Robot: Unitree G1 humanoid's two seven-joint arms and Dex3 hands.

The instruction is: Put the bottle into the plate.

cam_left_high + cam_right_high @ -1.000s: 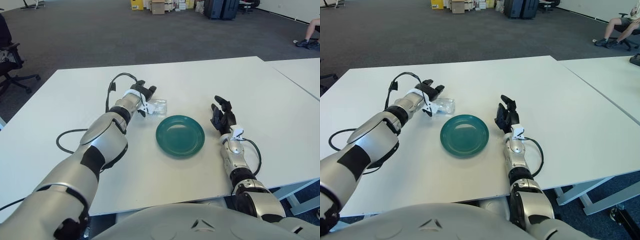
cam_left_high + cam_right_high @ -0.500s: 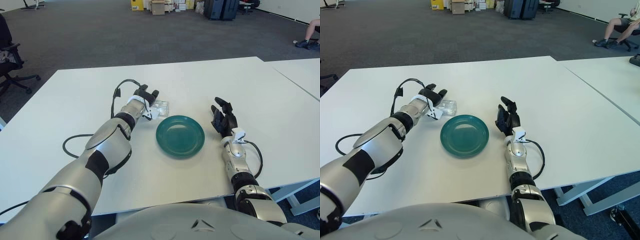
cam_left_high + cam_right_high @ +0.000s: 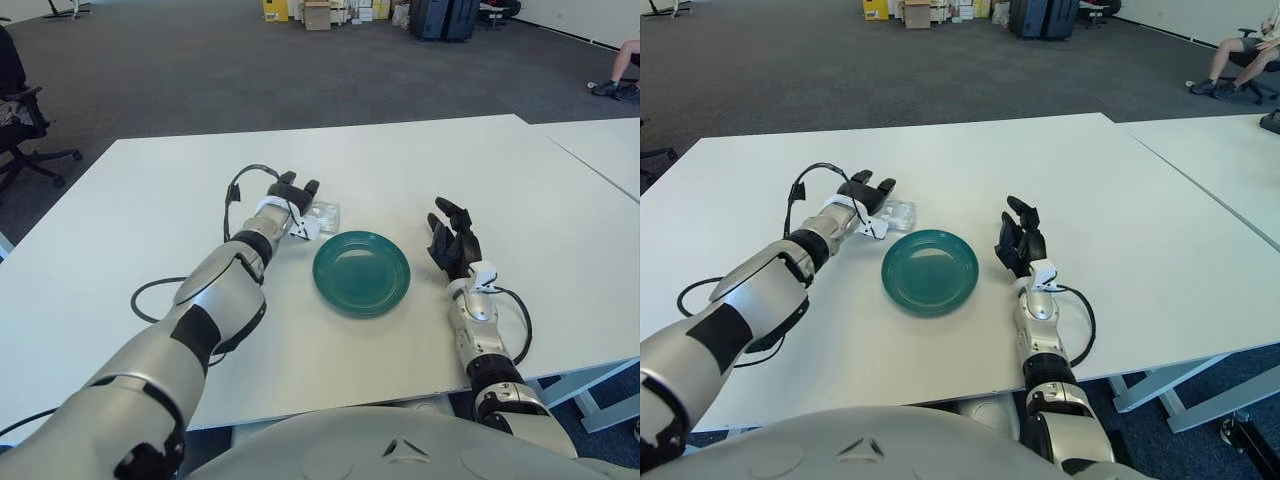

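Left eye view: left hand [image 3: 292, 192] is low beside the clear bottle [image 3: 322, 212] just behind-left of the green plate [image 3: 361, 272], grip unclear, presumably to grasp it; right hand [image 3: 452, 243] waits open right of the plate.

The left hand [image 3: 291, 192] is stretched far forward on a long arm, fingers spread wide. The right hand [image 3: 452, 240] points up, fingers relaxed.

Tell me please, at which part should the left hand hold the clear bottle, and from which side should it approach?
Probably around its middle, from above and the left. The bottle lies on its side just beyond the plate's left rim, and the left hand is already against its left side, leaving the plate side free.
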